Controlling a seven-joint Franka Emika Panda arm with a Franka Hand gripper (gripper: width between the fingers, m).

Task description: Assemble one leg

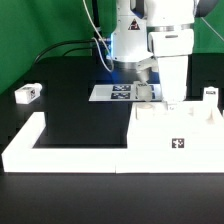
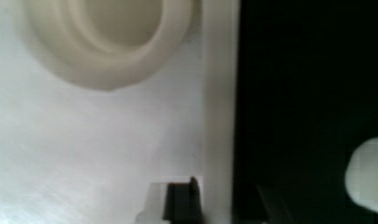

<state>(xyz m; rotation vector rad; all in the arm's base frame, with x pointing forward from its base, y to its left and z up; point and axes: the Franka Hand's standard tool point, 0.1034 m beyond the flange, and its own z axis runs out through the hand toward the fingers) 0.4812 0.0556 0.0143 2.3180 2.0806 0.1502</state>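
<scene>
Lowering from here risks the gripper (image 1: 167,97) striking the white panel (image 1: 155,128) at its edge, which lies directly below; finger spacing cannot be told

White, rounded arm (image 1: 165,40) with black cables (image 1: 91,22) behind.

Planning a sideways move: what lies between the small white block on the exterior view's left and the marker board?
Nothing: the exterior view shows only bare black table between the block and the marker board.

No readable text anywhere
</scene>
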